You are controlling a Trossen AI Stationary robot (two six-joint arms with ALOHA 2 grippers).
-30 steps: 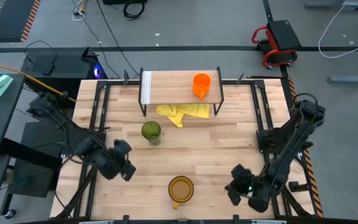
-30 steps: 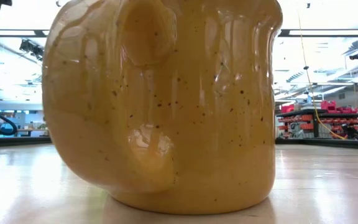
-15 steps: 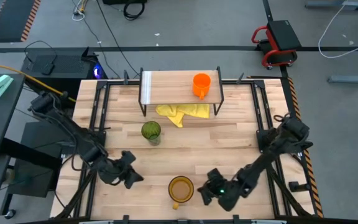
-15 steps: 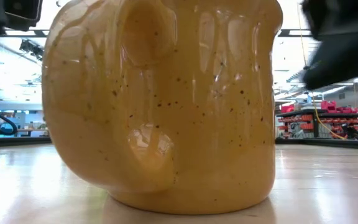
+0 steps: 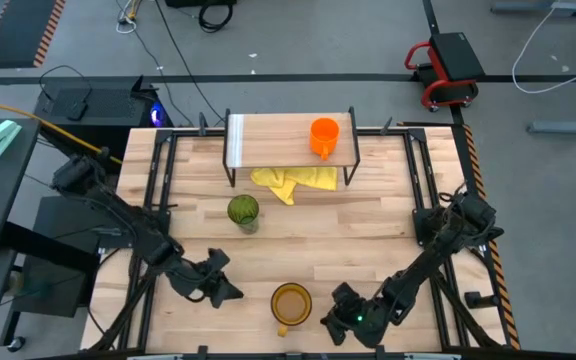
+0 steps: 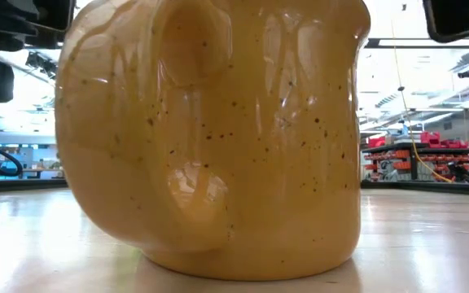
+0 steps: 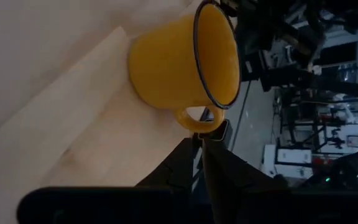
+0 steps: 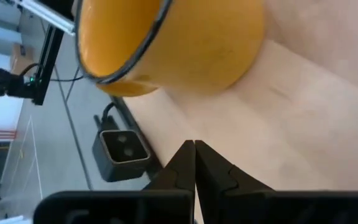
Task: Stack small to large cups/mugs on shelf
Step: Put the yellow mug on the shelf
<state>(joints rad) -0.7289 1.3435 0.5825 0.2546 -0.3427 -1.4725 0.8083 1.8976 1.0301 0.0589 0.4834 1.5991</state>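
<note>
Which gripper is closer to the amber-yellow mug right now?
The right gripper, by a small margin. It sits just to the right of the amber-yellow mug near the table's front edge, fingers shut. The left gripper, also shut, is on the mug's other side, slightly farther off.

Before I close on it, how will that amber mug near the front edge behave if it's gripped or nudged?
The amber mug looks rigid and probably light for its size, enamel-like with a thin dark rim. It's wide and squat, so unlikely to tip, but its glossy wall may slip. The left gripper and right gripper flank it with fingers shut.
</note>
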